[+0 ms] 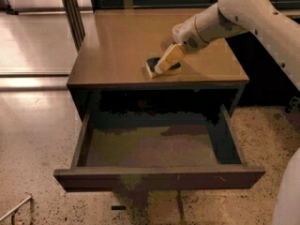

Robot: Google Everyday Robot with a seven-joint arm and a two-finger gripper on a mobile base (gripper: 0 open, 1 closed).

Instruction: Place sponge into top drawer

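Note:
The sponge [152, 68], dark on top with pale yellow foam below, lies on the brown cabinet top [117, 46] near its front edge. My gripper [162, 65] reaches down from the upper right on the white arm and sits right over the sponge, covering its right part. The top drawer [159, 177] is pulled wide open below the cabinet top. Its greenish-brown floor [154, 146] has nothing on it.
My white arm [243, 8] crosses the cabinet's back right corner and fills the right edge of the view. A metal frame [70, 6] stands at the back left. Speckled floor [33, 139] surrounds the cabinet, and a dark gap lies to its right.

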